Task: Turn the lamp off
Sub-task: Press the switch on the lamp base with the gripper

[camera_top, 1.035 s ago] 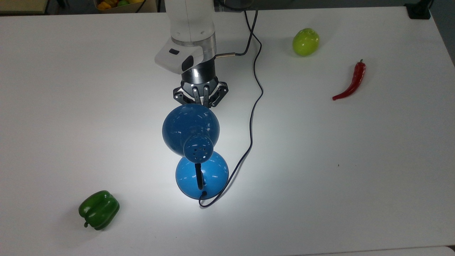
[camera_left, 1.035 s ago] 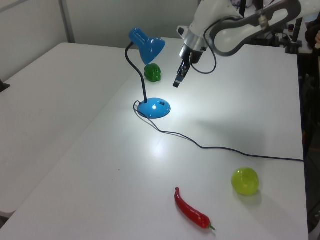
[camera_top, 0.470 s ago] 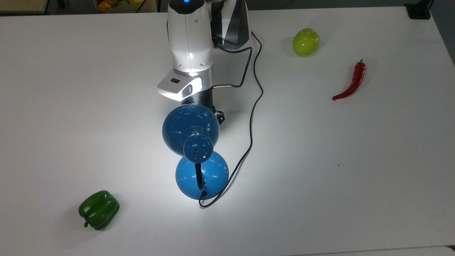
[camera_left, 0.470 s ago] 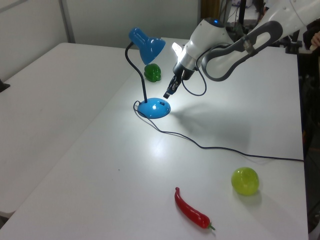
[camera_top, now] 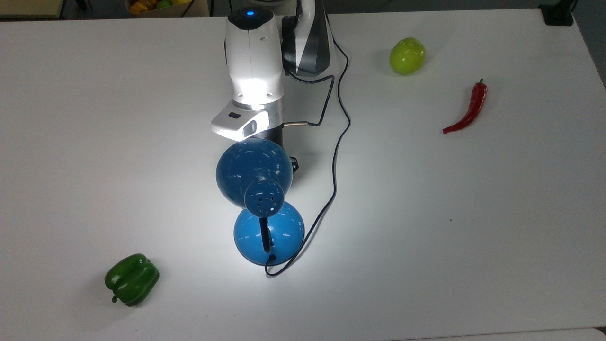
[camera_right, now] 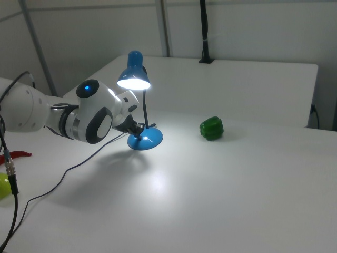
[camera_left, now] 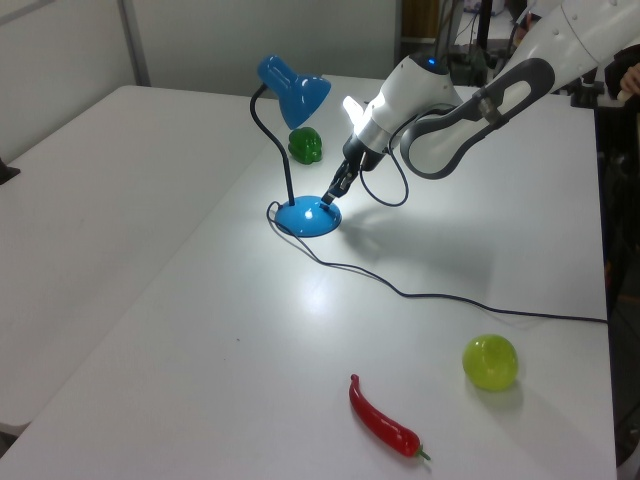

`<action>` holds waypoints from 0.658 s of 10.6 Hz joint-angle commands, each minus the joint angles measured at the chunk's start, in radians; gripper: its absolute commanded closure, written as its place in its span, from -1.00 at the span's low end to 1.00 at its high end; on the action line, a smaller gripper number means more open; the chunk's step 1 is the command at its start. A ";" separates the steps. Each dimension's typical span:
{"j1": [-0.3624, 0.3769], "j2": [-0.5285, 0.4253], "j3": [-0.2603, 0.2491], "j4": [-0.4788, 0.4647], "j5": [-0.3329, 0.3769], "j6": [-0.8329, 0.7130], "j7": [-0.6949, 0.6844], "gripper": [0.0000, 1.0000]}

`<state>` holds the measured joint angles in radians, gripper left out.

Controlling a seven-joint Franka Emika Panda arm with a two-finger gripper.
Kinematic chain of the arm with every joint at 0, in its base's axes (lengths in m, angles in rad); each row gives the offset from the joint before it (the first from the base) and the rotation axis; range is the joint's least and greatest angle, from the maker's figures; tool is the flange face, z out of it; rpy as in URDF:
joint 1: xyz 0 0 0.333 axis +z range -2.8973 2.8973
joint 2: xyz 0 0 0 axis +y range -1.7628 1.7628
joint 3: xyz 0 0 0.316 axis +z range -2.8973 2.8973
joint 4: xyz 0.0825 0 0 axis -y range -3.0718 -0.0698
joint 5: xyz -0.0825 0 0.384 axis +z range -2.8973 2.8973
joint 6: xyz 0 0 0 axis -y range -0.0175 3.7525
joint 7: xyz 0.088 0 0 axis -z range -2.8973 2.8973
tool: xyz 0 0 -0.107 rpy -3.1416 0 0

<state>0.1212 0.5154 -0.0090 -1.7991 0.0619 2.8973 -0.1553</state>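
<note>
since the glossy blue desk lamp (camera_left: pixel 300 150) is lit, the hand (camera_left: pixel 331 196) angles at its round base mid-table, likely seeking the switch; finger state: shut.

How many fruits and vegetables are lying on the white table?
3. A green bell pepper sits near the top view's lower left, a green apple at its upper right, and a red chili pepper just right of the apple. More could be hidden behind the arm.

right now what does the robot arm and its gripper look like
The arm has glossy white rounded shells with dark grey joint sections and a glowing blue dot on one joint. A thin black cable loops from the wrist. The gripper is small, black and narrow.
</note>
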 commanded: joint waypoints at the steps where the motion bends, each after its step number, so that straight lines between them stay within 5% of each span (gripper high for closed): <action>1: 0.003 0.005 -0.011 0.004 -0.008 0.020 -0.020 1.00; 7: -0.009 0.020 -0.011 0.003 -0.008 0.022 -0.021 1.00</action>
<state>0.1150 0.5169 -0.0119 -1.7981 0.0619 2.8973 -0.1554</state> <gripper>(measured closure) 0.991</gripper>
